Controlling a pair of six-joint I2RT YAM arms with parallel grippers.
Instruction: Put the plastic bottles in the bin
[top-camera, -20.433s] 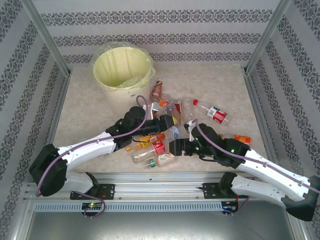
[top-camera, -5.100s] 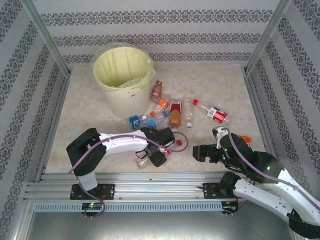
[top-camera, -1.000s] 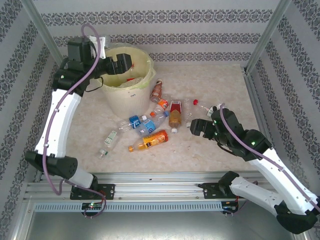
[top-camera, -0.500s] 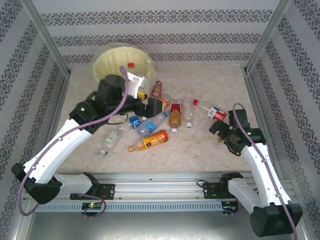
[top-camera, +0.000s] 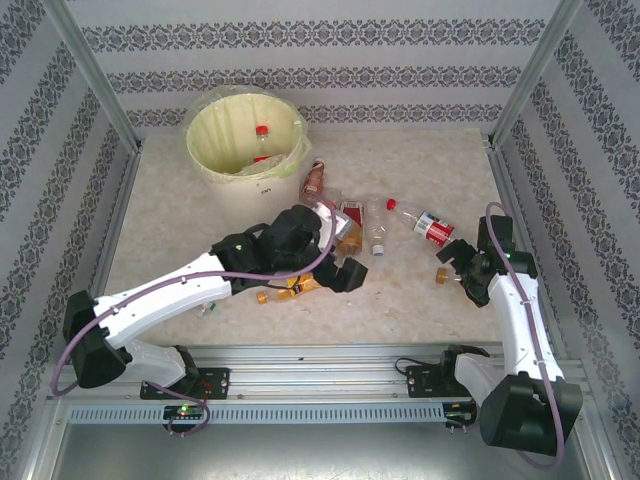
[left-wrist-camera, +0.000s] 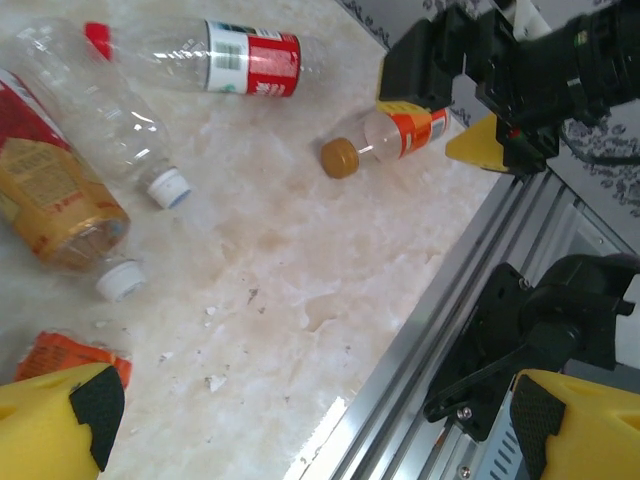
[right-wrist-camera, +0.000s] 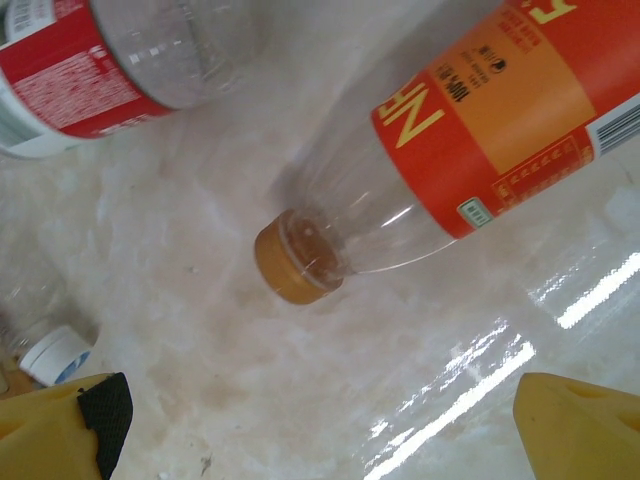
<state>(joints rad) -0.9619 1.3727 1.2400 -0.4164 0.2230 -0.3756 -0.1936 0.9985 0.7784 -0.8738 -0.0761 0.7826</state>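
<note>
Plastic bottles (top-camera: 432, 228) lie on the table (top-camera: 180, 225), left pincer (left-wrist-camera: 315, 415) and right pincer (right-wrist-camera: 330, 415) both spread wide, empty.

Pale walls (top-camera: 320, 60) with dark floral bands enclose the beige marbled desk (top-camera: 165, 225). Metal posts (top-camera: 95, 75) rise at its back corners; an aluminium rail (top-camera: 320, 380) edges the near side.

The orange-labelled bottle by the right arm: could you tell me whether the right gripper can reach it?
Probably yes. The right gripper is open, and the orange-labelled bottle lies on its side on the table just ahead of its fingers, nothing over it; the red-labelled bottle lies apart.
</note>
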